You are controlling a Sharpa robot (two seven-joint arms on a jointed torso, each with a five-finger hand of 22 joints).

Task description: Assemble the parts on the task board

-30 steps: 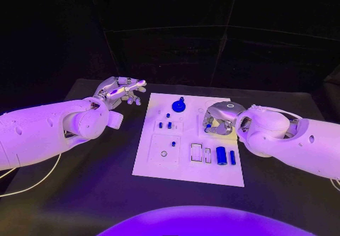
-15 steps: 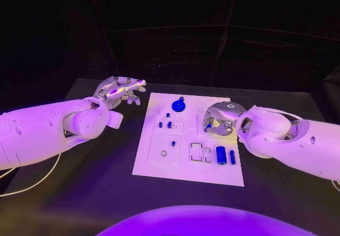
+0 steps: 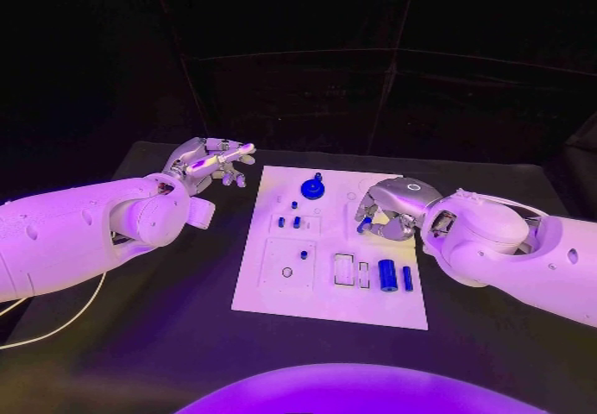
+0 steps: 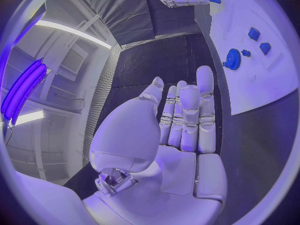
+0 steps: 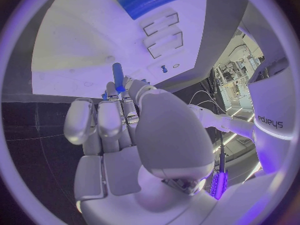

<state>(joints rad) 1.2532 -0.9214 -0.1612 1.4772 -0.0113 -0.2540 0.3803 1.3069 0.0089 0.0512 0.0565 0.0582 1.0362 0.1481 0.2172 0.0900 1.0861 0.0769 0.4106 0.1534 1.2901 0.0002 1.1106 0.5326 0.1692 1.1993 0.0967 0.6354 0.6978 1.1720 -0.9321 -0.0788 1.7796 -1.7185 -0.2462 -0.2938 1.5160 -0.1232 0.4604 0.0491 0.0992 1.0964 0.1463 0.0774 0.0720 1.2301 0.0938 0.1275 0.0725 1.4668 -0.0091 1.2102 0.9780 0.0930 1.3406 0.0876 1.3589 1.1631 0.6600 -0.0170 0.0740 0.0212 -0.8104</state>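
I see my right hand (image 3: 388,210) over the right side of the task board (image 3: 280,293), its fingers curled around a slim blue peg (image 5: 117,77) whose end sticks out past the fingertips toward the board. My left hand (image 3: 209,160) hovers above the black table (image 3: 149,345) in the upper left of the head view, just beside the board's far left corner, fingers loosely bent and apart, holding nothing. A blue gear (image 3: 312,185) stands at the board's upper middle, and a thick blue cylinder (image 3: 389,274) lies at its lower right.
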